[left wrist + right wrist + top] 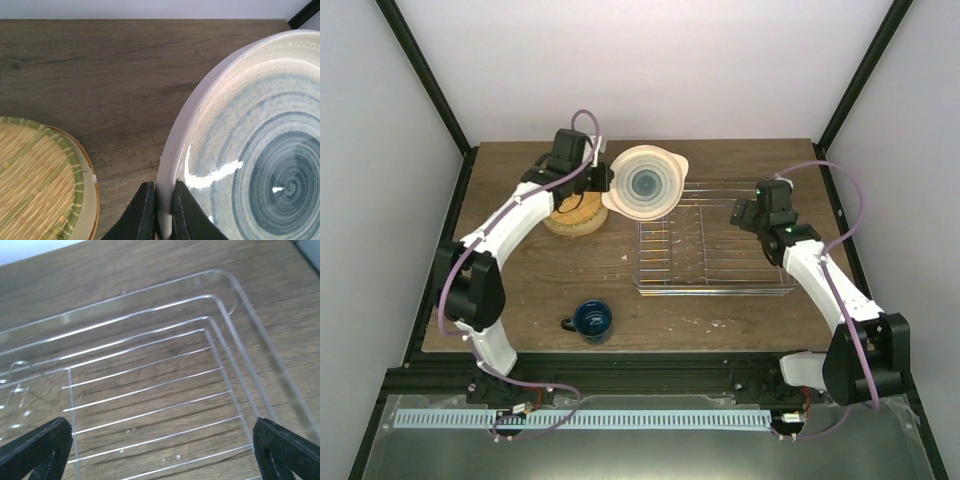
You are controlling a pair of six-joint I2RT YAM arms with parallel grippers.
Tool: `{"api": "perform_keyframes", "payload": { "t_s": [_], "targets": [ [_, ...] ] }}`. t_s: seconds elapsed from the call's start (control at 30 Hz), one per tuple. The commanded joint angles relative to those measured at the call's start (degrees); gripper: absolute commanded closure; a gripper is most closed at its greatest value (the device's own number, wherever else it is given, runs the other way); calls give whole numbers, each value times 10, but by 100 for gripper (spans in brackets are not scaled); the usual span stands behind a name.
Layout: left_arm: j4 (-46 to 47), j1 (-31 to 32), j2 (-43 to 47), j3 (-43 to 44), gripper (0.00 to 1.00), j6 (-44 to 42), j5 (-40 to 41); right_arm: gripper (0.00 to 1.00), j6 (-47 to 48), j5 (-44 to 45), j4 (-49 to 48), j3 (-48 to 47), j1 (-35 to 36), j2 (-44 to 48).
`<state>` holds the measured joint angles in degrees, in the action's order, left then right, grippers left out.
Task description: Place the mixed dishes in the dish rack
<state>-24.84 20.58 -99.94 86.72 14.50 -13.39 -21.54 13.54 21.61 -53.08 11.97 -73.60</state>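
The glazed cream plate with teal rings [250, 150] is pinched at its rim by the clenched left gripper [161, 192] and extends to that gripper's right. It is judged stiff, slick and breakable, so a deep rim hold is advised. A stack of round plates topped by a woven-patterned, green-rimmed one [35, 170] lies to its lower left on the dark wooden table [100, 65]. The right gripper [160, 450] is spread wide, holding nothing, above the silver wire dish rack [240, 295]; unfilled wires are seen beneath it.

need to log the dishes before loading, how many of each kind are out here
teal-ringed plate, gripped by the left hand: 1
stacked plates: 2 showing, maybe more beneath
blue mug: 1
dish rack: 1
total: 5 at least
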Motion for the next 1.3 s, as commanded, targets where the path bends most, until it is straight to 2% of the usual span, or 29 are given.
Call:
{"api": "perform_keyframes", "payload": {
  "t_s": [0.0,0.3,0.7,0.9,1.27],
  "targets": [
    [50,39,-6,44,100,0,54,0,-11,54,3,9,-32,26],
    [107,117,-20,48,100,-45,172,0,13,74,0,4,-70,47],
    [312,178,2,-55,100,-153,295,0,30,64,-23,19,-70,46],
    [424,194,14,-98,100,-207,330,0,32,65,-29,23,-71,45],
    [509,211,30,-133,100,-231,349,0,35,70,-38,30,-71,47]
  ]
}}
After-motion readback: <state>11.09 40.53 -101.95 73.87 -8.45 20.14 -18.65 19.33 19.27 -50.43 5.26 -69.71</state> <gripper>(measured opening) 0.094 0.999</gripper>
